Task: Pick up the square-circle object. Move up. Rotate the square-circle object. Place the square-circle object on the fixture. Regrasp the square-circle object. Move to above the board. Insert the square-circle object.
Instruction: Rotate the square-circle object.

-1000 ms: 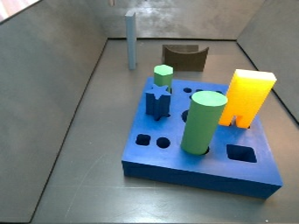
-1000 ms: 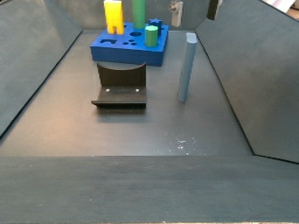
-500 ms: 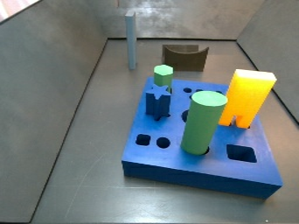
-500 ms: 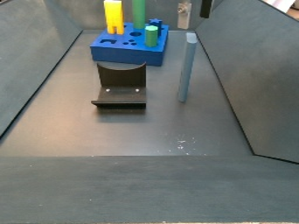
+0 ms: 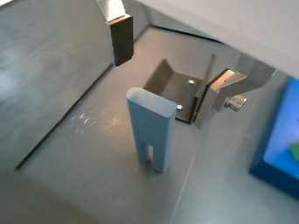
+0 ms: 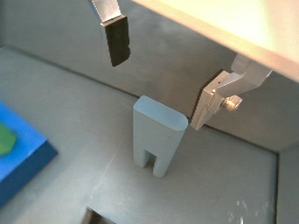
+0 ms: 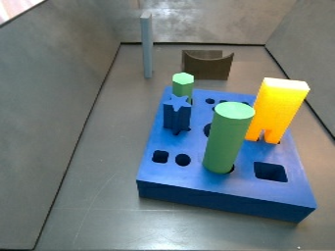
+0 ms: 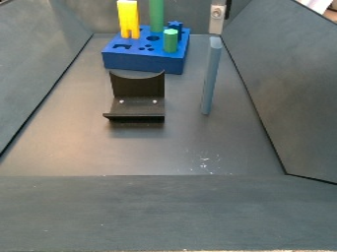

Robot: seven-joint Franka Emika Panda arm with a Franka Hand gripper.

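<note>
The square-circle object point(image 8: 208, 77) is a slender pale grey-blue peg standing upright on the floor near the wall, also in a side view point(image 7: 147, 44). My gripper point(image 8: 215, 12) hangs open right above its top. In both wrist views the peg point(image 5: 153, 131) point(image 6: 158, 136) stands below and between the two fingers point(image 5: 121, 39) point(image 6: 117, 42), without touching them. The gripper point(image 5: 166, 66) point(image 6: 163, 70) holds nothing. The dark fixture point(image 8: 136, 94) point(image 7: 207, 63) point(image 5: 176, 86) sits on the floor beside the peg. The blue board point(image 7: 281, 191) point(image 8: 145, 65) lies beyond it.
On the board stand a tall green cylinder point(image 7: 225, 137), an orange-yellow block point(image 7: 279, 110), a dark-blue star peg point(image 7: 178, 115) and a small green hexagonal peg point(image 7: 183, 85). Grey walls enclose the floor on both sides.
In a side view the gripper has stayed in place and its two fingers now appear closer together, as if turned. The peg, fixture and board have not moved.
</note>
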